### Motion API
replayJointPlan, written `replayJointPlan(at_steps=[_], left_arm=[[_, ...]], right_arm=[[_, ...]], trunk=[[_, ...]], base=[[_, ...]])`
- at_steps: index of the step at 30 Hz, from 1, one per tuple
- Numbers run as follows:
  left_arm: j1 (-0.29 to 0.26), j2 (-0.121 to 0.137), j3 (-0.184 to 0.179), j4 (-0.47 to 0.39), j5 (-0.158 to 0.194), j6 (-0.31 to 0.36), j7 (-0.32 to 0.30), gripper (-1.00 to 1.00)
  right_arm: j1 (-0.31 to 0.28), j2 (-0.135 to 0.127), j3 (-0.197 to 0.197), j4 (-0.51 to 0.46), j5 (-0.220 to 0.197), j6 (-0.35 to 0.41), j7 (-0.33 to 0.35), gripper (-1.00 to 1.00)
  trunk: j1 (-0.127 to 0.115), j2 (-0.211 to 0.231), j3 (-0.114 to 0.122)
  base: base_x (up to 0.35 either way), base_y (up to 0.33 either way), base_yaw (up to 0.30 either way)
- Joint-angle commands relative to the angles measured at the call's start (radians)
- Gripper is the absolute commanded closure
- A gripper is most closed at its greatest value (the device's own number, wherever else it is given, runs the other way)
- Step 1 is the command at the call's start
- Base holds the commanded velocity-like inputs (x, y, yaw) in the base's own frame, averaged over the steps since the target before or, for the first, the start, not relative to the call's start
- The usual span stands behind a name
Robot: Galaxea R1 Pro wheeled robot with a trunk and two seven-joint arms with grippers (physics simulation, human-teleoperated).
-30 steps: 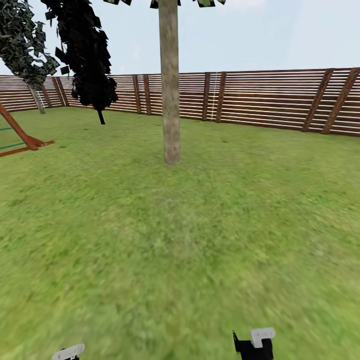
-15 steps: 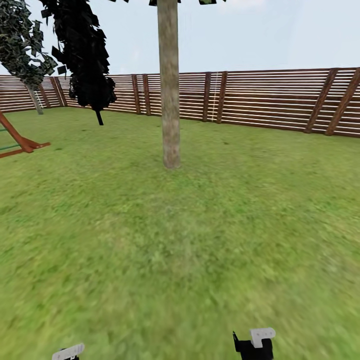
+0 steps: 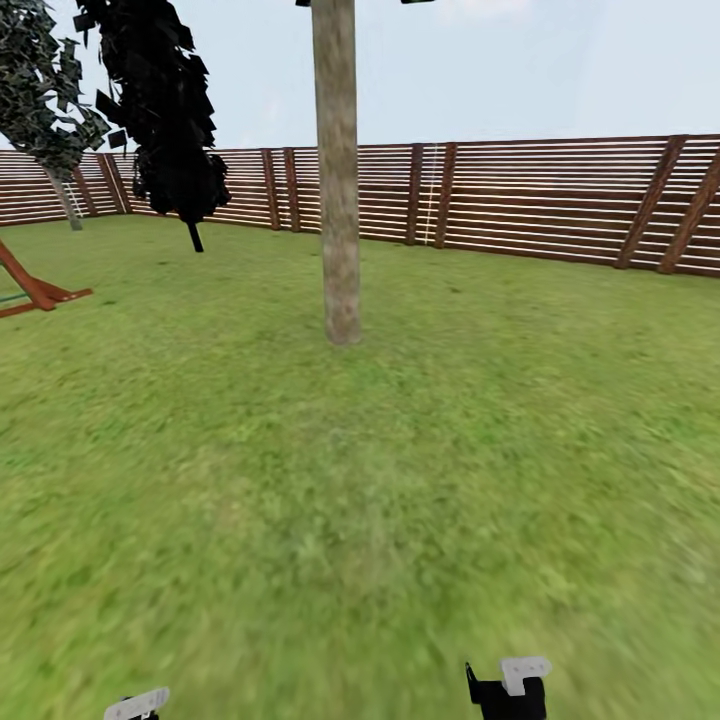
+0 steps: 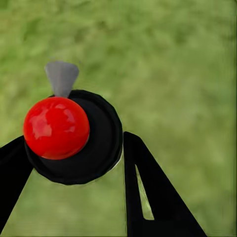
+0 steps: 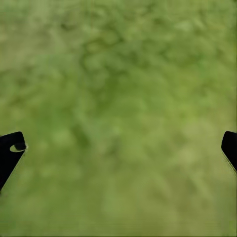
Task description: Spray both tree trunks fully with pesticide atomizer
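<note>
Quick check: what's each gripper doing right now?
Left gripper: shut on the atomizer, black body with red cap, between its fingers.
Right gripper: open, nothing but lawn between its fingers.

Tree trunk [image 3: 338,170]: cut off by the top edge of the head view; the crown is out of frame but for a few dark scraps at the edge.
Dark trees [image 3: 165,110]: tops cut off at the upper left of the head view.
Red-brown frame [image 3: 35,288]: cut off by the left edge; what it belongs to cannot be told.
Fence [image 3: 540,200]: runs out of frame at both sides.
Left gripper [image 4: 74,165]: its black fingers [image 4: 148,192] are cut off by the bottom edge; the red-capped black object [image 4: 69,133] between them hides their grip and its own body.
Right gripper [image 5: 118,148]: only the fingertips [image 5: 10,150] enter at the side edges.
Lawn [image 3: 400,500]: blurred near the bottom.
</note>
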Motion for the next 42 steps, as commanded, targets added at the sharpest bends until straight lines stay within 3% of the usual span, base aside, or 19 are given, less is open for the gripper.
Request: replayJointPlan(at_steps=[1,42], left_arm=[[-0.001,0.0,0.005,0.001,-0.002,-0.003,0.0,1.0],[-0.001,0.0,0.005,0.001,-0.002,-0.004,0.0,1.0]], right_arm=[[0.0,0.0,0.009,0.0,-0.004,-0.002,-0.005,-1.0],[0.0,0.001,0.009,0.0,-0.004,-0.002,-0.004,-1.0]], trunk=[[0.0,0.0,-0.001],[0.0,0.0,-0.001]], base=[[0.34,0.0,0.0],[0.34,0.0,0.016]])
